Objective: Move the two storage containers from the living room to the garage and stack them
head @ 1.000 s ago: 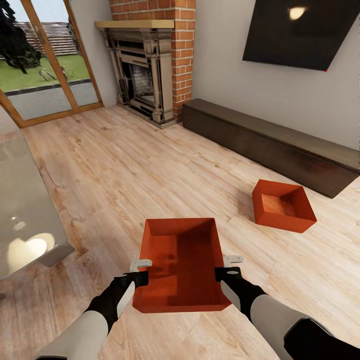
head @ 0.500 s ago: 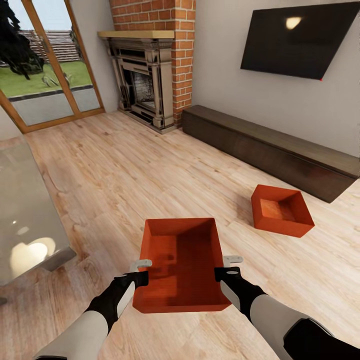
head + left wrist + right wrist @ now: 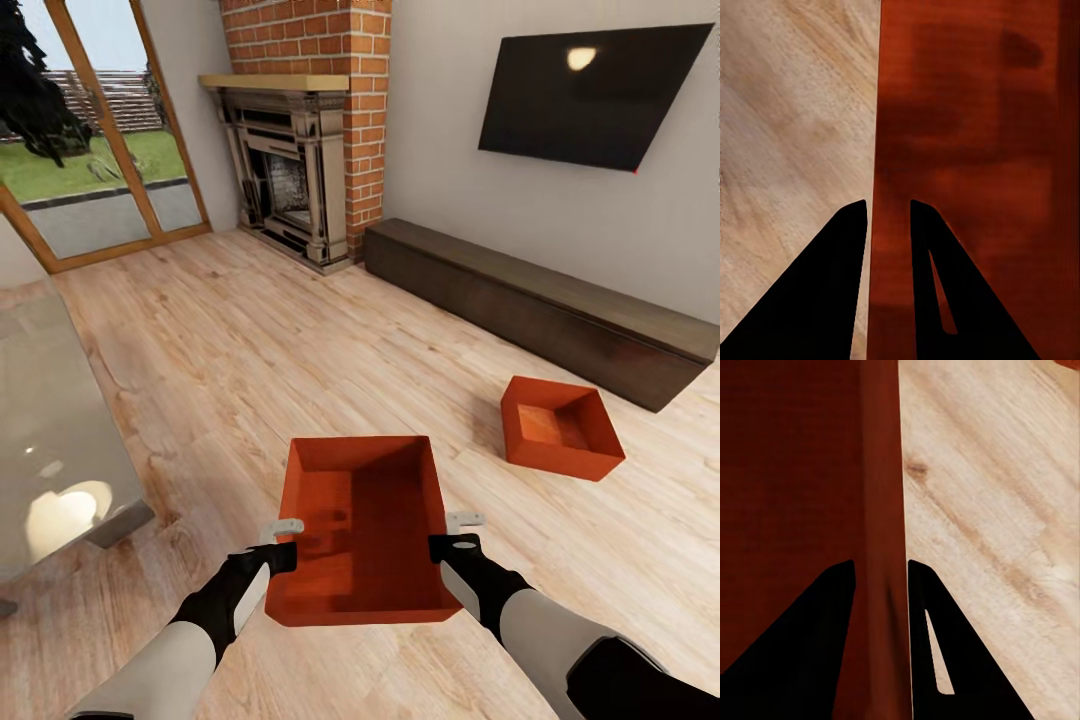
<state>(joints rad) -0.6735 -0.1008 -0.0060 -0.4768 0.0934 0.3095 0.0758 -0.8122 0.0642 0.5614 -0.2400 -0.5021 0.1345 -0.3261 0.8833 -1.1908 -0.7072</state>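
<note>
Grippers, left gripper (image 3: pixel 282 535) and right gripper (image 3: pixel 462 530), are pinching the near box's (image 3: pixel 362 525) side walls; head view is showing another box (image 3: pixel 558 427) beside the cabinet (image 3: pixel 540 300).

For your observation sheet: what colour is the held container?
Orange-red, clearest in the head view: the held container.

Open plank floor (image 3: pixel 250 340) ahead; glass table (image 3: pixel 50 420) crowds the left.

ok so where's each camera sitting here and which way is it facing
Head view: on the robot's head, looking forward and down at the held container, second container, fireplace; both arms show.
Left wrist view: on the left arm, looking along the left gripper, fingers astride the container's wall.
Right wrist view: on the right arm, looking along the right gripper, astride the opposite wall.
All three share the held container and plank floor.
</note>
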